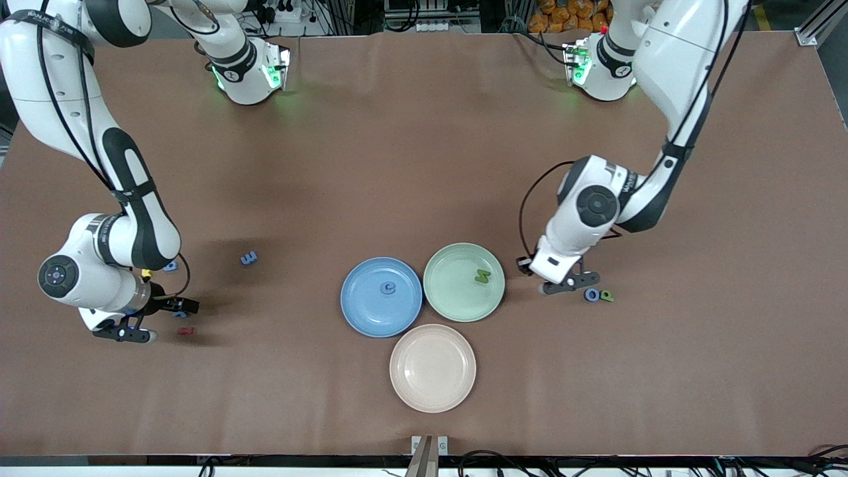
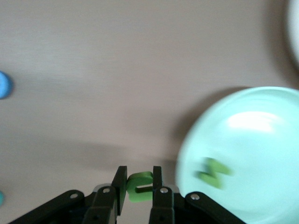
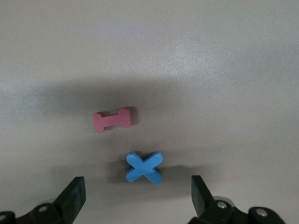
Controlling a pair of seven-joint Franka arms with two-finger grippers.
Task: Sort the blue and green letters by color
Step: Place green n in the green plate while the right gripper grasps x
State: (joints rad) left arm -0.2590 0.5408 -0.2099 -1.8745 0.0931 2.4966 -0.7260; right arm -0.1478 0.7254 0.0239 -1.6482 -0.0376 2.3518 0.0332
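My left gripper (image 1: 563,286) (image 2: 139,179) is shut on a green letter (image 2: 140,186), over the table beside the green plate (image 1: 457,298) (image 2: 261,140), which holds a green N (image 1: 482,275) (image 2: 212,171). A blue O (image 1: 591,295) and a green letter (image 1: 606,296) lie by that gripper. The blue plate (image 1: 364,311) holds a blue G (image 1: 387,287). My right gripper (image 1: 156,318) (image 3: 135,186) is open, low over a blue X (image 3: 145,167) (image 1: 180,314) that lies just ahead of its fingertips. A blue E (image 1: 248,258) lies farther from the camera.
A dark red letter (image 1: 185,330) (image 3: 112,120) lies beside the X. A yellow piece (image 1: 146,272) and a small blue piece (image 1: 171,266) sit by the right arm's wrist. A pink plate (image 1: 432,391) stands nearest the camera, touching the other two plates.
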